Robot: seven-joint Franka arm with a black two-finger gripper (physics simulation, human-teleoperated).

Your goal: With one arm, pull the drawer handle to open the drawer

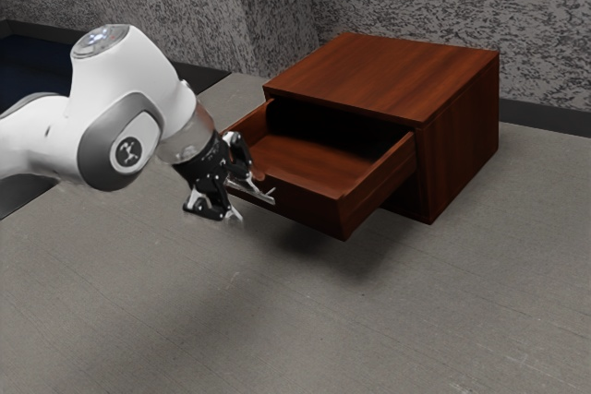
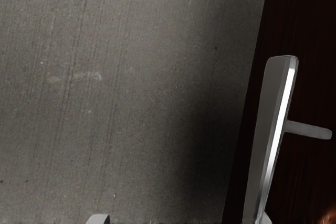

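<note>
The drawer (image 1: 319, 165) stands pulled out of the cabinet (image 1: 443, 117); the tool (image 1: 218, 208), fingers spread apart, sits at the handle (image 1: 258, 193).

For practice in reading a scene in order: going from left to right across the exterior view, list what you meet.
White arm → gripper → drawer handle → pulled-out drawer → cabinet.

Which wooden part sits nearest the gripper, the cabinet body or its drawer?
The drawer, pulled out of the cabinet body toward the exterior view's left; its front carries the metal handle beside the gripper.
</note>
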